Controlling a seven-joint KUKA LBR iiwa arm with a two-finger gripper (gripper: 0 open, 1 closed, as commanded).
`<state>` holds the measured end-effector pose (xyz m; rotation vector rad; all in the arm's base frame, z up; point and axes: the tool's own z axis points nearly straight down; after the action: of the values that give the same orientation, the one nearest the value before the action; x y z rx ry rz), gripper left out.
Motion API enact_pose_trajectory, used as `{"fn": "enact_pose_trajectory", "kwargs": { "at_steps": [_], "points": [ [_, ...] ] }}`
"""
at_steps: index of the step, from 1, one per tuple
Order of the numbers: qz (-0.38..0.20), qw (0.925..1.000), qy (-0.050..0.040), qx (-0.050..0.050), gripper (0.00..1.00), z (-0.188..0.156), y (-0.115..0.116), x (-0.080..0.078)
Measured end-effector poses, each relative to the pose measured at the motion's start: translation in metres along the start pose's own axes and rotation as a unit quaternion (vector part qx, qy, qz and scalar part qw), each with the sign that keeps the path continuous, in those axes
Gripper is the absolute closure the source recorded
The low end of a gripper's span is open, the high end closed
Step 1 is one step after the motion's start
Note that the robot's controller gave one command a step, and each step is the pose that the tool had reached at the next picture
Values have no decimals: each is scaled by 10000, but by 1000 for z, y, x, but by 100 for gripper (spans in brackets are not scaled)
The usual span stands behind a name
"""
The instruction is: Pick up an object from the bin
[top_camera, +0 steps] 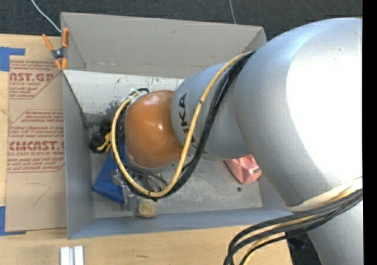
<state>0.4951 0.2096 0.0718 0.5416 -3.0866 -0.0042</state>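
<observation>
- the gripper (139, 193) sits low in the near-left corner of the bin (76, 199); you cannot tell whether it is open or closed.
- the blue block (108, 180) lies just beside it, toward the view's left wall.

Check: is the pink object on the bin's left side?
No, the pink object lies at the right side of the bin, partly under the arm; the left holds a blue object.
</observation>
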Motion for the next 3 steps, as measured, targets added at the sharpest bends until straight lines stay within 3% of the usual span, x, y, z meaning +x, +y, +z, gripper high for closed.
{"fn": "enact_pose_trajectory", "kwargs": {
  "at_steps": [1,2,3],
  "points": [
    [0,10000,0,-1,100,0,0,0],
    [34,10000,25,4,100,-61,7,3],
    [-574,9983,-51,-3,0,-1,8,-3]
  ]
}}
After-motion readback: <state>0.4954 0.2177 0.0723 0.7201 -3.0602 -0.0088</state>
